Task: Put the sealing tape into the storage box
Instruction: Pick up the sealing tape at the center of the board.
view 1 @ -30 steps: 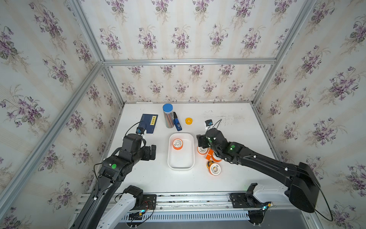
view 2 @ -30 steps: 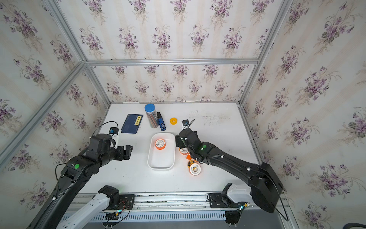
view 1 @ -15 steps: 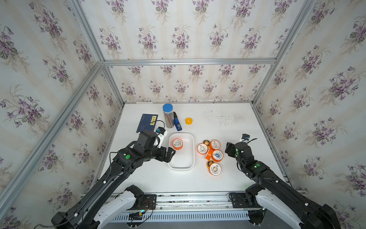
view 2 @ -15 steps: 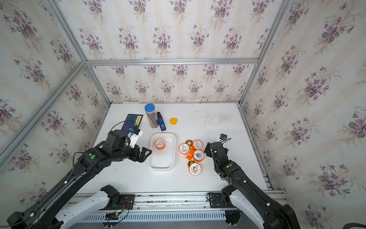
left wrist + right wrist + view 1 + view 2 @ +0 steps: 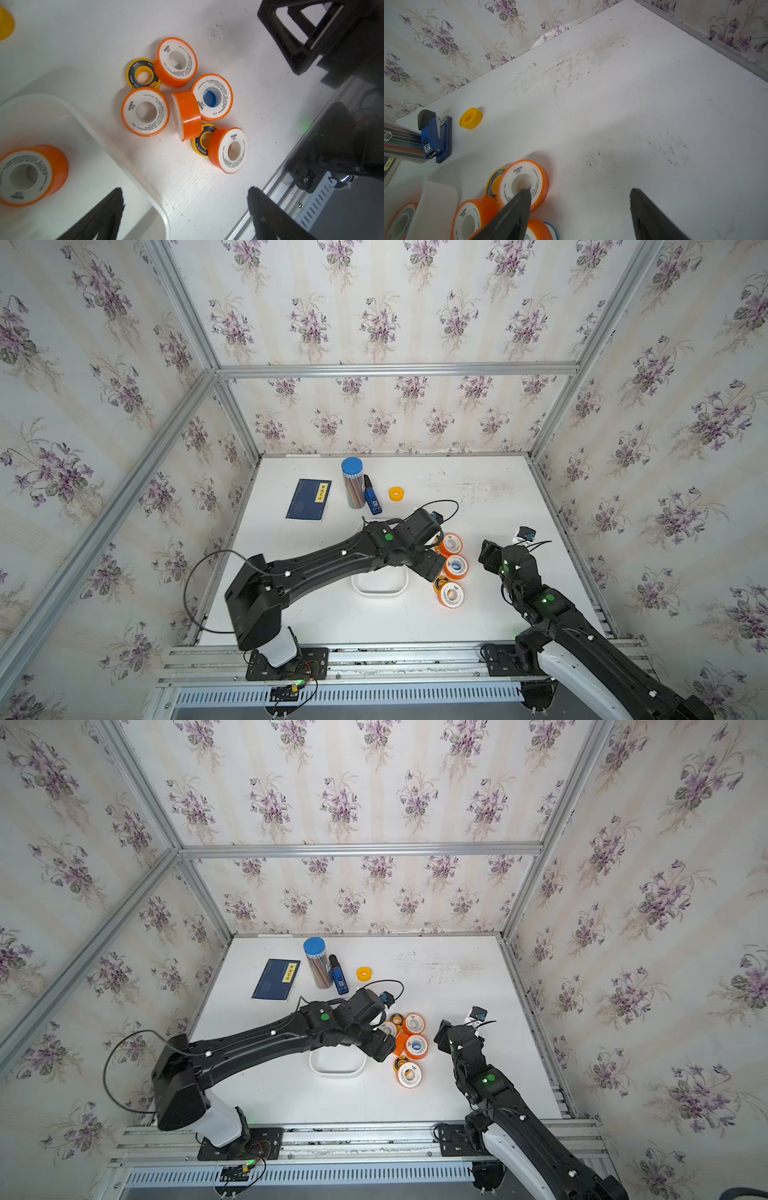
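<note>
Several orange sealing tape rolls (image 5: 456,567) (image 5: 145,111) lie bunched on the white table, with two small yellow-and-black rolls (image 5: 143,74) among them. The white storage box (image 5: 379,592) (image 5: 337,1071) (image 5: 97,133) stands just left of them and holds one orange roll (image 5: 27,176). My left arm reaches across the box. Its gripper (image 5: 432,570) (image 5: 185,192) is open and empty, over the box's right rim next to the bunch. My right gripper (image 5: 487,553) (image 5: 580,190) is open and empty, on the right of the bunch, over bare table.
At the back stand a dark blue booklet (image 5: 308,499), a pencil tube with a blue lid (image 5: 352,483), a blue stapler (image 5: 372,497) and a yellow spool (image 5: 396,493). Flowered walls close in three sides. A metal rail (image 5: 374,651) runs along the front edge.
My left arm has swung from the left side across the storage box to the tape rolls. My right arm has pulled back from the rolls to the right.
</note>
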Tool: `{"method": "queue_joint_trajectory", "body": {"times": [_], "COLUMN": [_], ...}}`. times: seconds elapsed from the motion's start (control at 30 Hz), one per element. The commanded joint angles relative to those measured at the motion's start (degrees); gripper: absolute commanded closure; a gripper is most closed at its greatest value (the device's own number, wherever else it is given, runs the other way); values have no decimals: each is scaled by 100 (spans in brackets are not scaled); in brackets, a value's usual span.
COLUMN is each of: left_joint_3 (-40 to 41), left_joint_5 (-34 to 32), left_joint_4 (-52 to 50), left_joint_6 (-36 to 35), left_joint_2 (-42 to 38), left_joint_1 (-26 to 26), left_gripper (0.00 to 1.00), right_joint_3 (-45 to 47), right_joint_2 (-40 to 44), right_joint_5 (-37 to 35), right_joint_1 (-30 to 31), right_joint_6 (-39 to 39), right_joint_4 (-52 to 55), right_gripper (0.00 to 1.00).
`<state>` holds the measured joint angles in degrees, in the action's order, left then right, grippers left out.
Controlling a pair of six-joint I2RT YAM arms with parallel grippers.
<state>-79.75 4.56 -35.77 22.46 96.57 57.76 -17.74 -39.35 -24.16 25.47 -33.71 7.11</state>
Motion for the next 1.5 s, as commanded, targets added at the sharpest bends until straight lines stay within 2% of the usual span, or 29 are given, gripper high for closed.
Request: {"method": "queue_joint_trajectory", "body": {"times": [0.0, 0.27, 0.47, 0.73, 1.0, 1.2, 1.47], "left_joint_3": [-371, -1038, -1250, -1416, -1451, -1426, -1430], "left_joint_5": [-291, -484, -804, -843, -851, -899, -987], "left_joint_4": [-146, -297, -462, -495, -442, -466, -566], "left_joint_6": [103, 231, 316, 371, 400, 406, 393], "left_joint_2": [524, 1578, 1944, 2271, 2340, 2261, 2038], "left_joint_1": [41, 219, 332, 341, 341, 342, 341], "left_gripper": [11, 18, 28, 41, 58, 79, 92], "right_joint_3": [14, -12, -2, -11, -11, -13, -11], "right_joint_2": [-109, -410, -490, -565, -573, -582, -582], "right_joint_5": [52, 202, 272, 333, 355, 360, 377], "right_joint_1": [-8, -24, -56, -77, -95, -95, -98], "right_joint_6": [-31, 38, 50, 64, 62, 70, 72], "right_joint_4": [-157, -315, -370, -412, -412, -415, -414], "right_gripper": [21, 21, 21, 21, 21, 21, 21]}}
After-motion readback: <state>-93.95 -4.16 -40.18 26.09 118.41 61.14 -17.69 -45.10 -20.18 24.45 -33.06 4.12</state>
